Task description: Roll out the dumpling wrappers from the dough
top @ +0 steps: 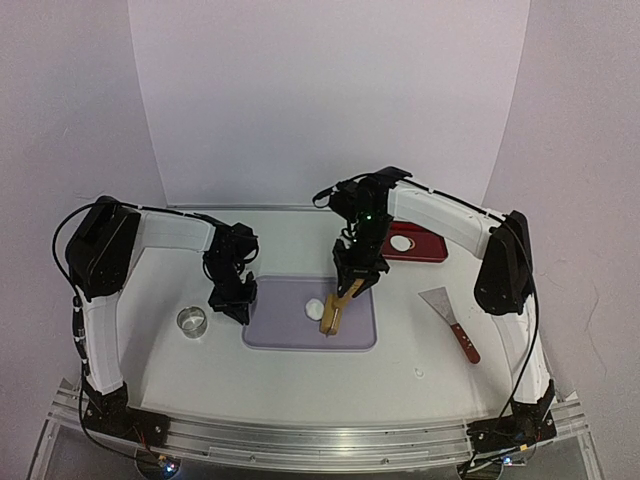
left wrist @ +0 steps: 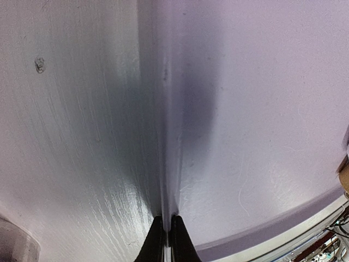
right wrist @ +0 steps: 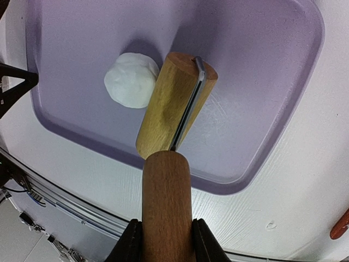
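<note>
A small white dough lump point(top: 314, 308) lies on the purple tray point(top: 290, 335), also in the right wrist view point(right wrist: 131, 80). My right gripper point(top: 350, 283) is shut on the handle point(right wrist: 166, 207) of the wooden roller point(top: 331, 314). The roller head point(right wrist: 174, 103) rests on the tray, touching the lump's right side. My left gripper point(top: 236, 305) is shut on the tray's left rim point(left wrist: 169, 109), with the fingertips point(left wrist: 155, 240) pinching it. A small round white wrapper point(top: 403, 243) lies on the red plate point(top: 430, 248).
A metal ring cutter point(top: 192, 321) stands left of the tray, near my left gripper. A scraper with a red handle point(top: 452, 322) lies to the right of the tray; its handle tip shows in the right wrist view point(right wrist: 341, 226).
</note>
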Robot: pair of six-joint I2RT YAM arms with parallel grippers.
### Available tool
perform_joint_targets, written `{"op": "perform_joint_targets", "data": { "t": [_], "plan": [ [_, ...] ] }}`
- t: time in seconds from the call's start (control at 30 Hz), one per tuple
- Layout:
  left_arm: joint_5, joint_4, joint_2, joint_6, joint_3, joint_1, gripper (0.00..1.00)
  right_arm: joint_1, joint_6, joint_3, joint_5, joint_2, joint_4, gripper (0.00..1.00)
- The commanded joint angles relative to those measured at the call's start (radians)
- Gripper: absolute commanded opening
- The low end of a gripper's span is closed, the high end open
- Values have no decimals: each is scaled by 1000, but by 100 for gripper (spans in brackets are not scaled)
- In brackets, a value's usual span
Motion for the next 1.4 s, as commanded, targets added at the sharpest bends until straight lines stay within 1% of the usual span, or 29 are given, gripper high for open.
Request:
{"op": "perform_joint_targets", "data": {
  "t": [0.0, 0.23, 0.4, 0.53, 0.7, 0.9, 1.37],
  "plan": [
    [-47, -11, 15, 32, -34, -6, 0, 2, -2, 31, 81, -59, -230, 0],
    [-53, -21, 29, 37, -14, -6, 0, 3, -9, 108, -23, -87, -261, 0],
    [-55, -27, 39, 39, -2, -6, 0, 3, -10, 182, -121, -64, -256, 0],
    [-56, -27, 38, 37, -2, -6, 0, 3, -12, 214, -168, -56, -253, 0],
    [-57, -29, 42, 35, 1, -7, 0, 3, -14, 201, -166, -37, -241, 0],
    [-60, -36, 44, 30, 10, -6, 0, 3, 3, 242, -150, 26, -233, 0],
    [-55, -41, 45, 12, 15, -6, 0, 0, -38, 134, -76, 44, -224, 0]
  ]
}}
